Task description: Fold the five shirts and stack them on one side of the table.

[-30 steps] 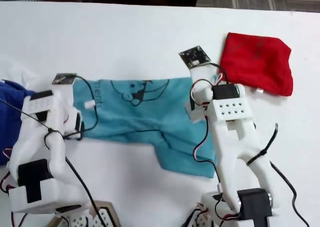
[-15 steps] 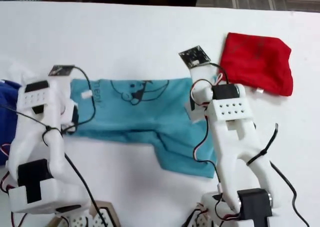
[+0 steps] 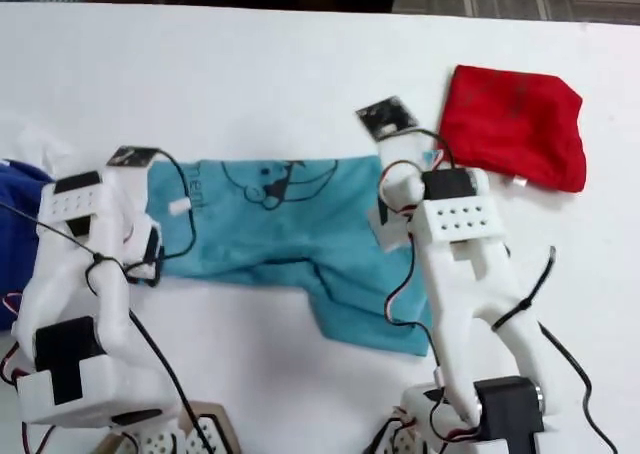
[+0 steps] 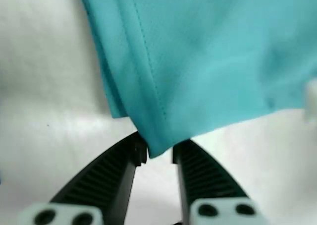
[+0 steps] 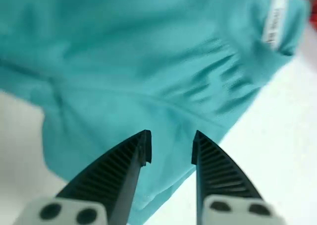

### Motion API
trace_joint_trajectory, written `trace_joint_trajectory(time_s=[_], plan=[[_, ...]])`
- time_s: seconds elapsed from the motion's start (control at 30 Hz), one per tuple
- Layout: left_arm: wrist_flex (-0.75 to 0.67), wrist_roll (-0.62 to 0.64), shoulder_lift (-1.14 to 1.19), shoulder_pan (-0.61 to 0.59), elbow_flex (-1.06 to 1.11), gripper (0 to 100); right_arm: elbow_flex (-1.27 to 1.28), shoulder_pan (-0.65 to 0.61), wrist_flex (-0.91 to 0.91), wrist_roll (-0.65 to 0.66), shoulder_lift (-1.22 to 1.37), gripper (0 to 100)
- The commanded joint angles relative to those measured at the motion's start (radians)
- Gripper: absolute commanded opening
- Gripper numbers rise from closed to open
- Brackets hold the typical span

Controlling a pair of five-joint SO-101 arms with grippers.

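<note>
High view first: teal shirt (image 3: 290, 224) lies spread across the middle of the white table (image 3: 250, 74), long side running L to R, dark cartoon print (image 3: 275, 184) near its far edge. One flap (image 3: 370, 314) hangs toward the near edge. An arm stands at each end, and from up here the arm bodies cover both ends of the shirt, so no read on the fingers in this view.

Left wrist view fills that in: left gripper (image 4: 157, 153) has its black fingers (image 4: 130, 160) drawn close, and the stitched hem corner of the teal shirt sits right between the tips. It's a pinch on that corner, w/ bare table to either side.

Right wrist view: right gripper (image 5: 171, 145) has its fingers (image 5: 136, 155) apart, w/ teal fabric showing through the gap. Can't tell if the tips touch the cloth. Creases run through the fabric beyond the tips, and there's a white label (image 5: 272, 19) at the shirt's far corner.

Around it: red shirt (image 3: 515, 124), folded into a compact block, lies at the far right, just beside the right arm's wrist and apart from the teal one. Blue shirt (image 3: 18, 229) is at the left edge, mostly behind the left arm. Black cables (image 3: 400, 274) trail from both arms across the teal fabric.
</note>
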Motion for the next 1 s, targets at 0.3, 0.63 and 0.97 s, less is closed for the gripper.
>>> trace_joint_trajectory(time_s=[0.3, 0.63, 0.97], plan=[[0.166, 0.002, -0.063, -0.012, -0.205, 17, 0.258, -0.216, -0.053, 0.187, -0.039, 14.6], [0.193, 0.002, -0.06, 0.023, -0.349, 17, 0.362, -0.214, -0.16, 0.189, -0.038, 16.3], [-0.158, 0.002, -0.06, 0.098, -0.042, 17, 0.397, -0.216, -0.157, 0.189, -0.038, 21.4]])
